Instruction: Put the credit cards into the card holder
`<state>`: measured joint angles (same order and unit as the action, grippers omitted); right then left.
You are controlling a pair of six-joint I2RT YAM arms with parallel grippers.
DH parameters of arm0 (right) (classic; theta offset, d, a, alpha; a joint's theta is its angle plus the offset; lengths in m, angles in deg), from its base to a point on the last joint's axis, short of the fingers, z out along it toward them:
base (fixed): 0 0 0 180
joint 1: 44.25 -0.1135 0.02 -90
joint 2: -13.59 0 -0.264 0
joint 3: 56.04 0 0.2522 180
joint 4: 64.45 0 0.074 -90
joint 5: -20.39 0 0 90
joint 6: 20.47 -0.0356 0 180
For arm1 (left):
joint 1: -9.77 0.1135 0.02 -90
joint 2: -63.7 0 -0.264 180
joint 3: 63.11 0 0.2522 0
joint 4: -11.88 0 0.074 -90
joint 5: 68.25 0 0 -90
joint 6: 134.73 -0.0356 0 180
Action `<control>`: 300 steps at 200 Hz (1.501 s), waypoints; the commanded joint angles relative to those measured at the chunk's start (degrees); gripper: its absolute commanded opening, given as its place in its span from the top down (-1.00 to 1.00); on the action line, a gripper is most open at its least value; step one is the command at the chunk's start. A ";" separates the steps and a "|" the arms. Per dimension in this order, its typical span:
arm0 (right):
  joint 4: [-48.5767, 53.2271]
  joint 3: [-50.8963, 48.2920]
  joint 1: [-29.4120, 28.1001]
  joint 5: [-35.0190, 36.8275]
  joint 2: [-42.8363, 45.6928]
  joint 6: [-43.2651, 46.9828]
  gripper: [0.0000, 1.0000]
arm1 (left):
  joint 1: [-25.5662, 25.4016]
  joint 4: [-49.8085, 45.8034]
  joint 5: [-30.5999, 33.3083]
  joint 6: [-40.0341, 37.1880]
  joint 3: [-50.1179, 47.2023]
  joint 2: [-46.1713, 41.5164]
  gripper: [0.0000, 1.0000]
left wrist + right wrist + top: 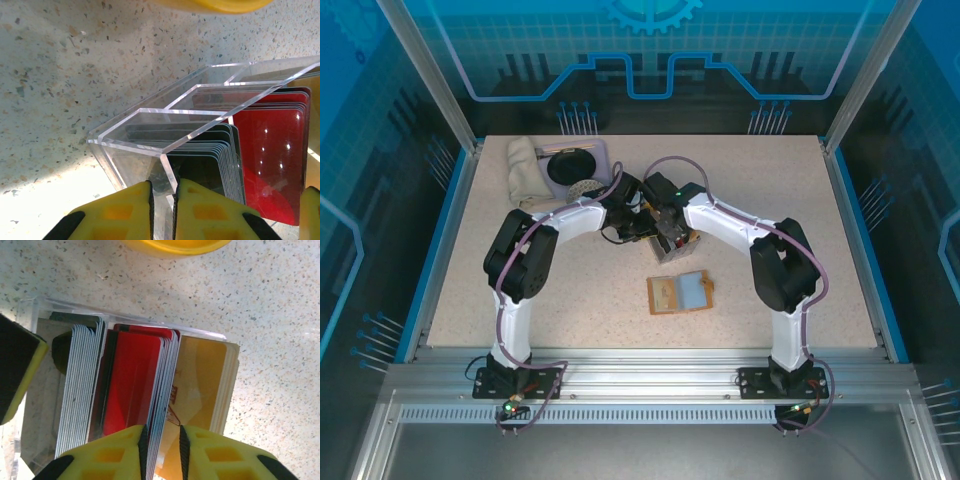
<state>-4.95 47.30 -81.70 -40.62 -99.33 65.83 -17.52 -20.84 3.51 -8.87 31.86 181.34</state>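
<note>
The wall of the clear acrylic slotted tray is pinched between the yellow pads of the left gripper, with thin plastic credit cards, black and red, stood upright in the compartments just beyond and to the right of it. The right gripper is narrowly parted astride the edges of the last cards of the red stack, a slit being left against one pad, with a gold stack just to its right. The small tan leather bifold card holder is laid open on the speckled table, apart from both grippers, toward the arm bases.
</note>
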 commanded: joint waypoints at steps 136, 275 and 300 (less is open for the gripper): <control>-1.52 -0.46 0.76 4.28 -0.16 -0.45 0.30 | 0.04 -4.51 0.40 0.35 -3.23 1.98 0.68; -0.58 -0.77 0.93 0.24 0.99 -1.17 0.87 | 0.04 -4.39 0.21 0.53 -3.60 2.24 0.68; 0.14 -0.42 1.32 -1.87 2.58 -1.98 1.00 | 0.11 -4.42 0.29 0.53 -3.61 2.23 0.68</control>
<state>-7.10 47.28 -81.33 -42.09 -99.64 64.49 -17.39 -19.36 2.49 -8.65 31.16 181.34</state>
